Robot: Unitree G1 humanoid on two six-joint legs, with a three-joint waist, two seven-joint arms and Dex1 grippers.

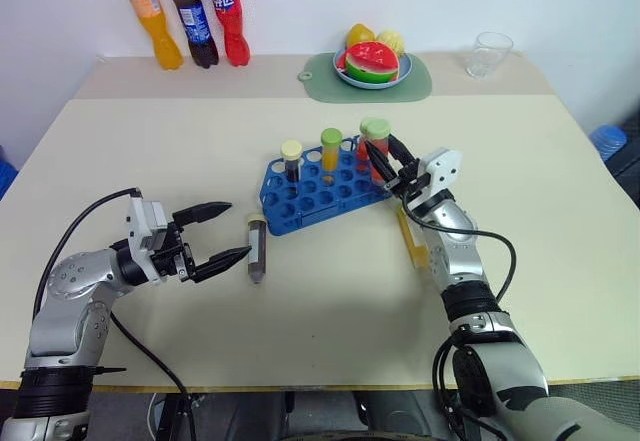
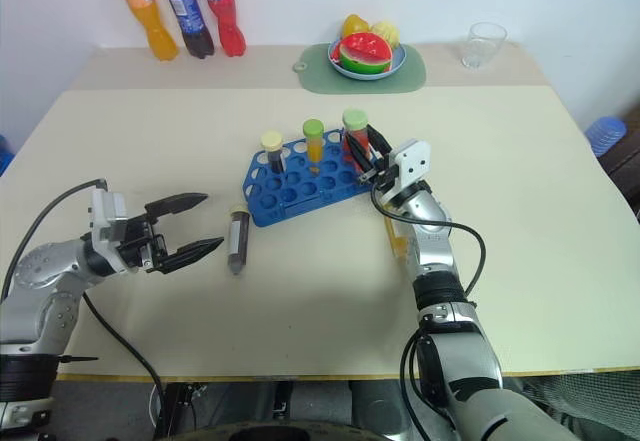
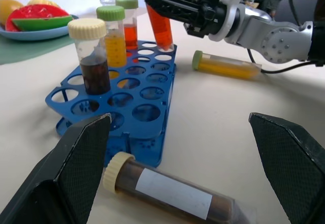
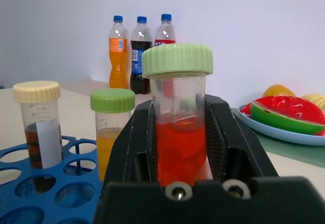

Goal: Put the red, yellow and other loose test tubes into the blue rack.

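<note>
Standing in blue rack [image 1: 315, 194], brown tube [image 1: 291, 160], yellow tube [image 1: 330, 149], red tube [image 1: 373, 148] in right claw [image 1: 388, 168]

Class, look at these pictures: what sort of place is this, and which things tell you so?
Probably a robot-testing room staged as a lab bench: a blue test-tube rack with capped tubes, soda bottles and a plate of toy fruit on a plain table.

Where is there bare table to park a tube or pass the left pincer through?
Bare table spreads along the near edge between the brown tube lying flat and the right arm, and behind the blue rack up to the green mat. It is crowded at the rack's right end, where the right pincer holds the red tube beside the lying yellow tube.
</note>
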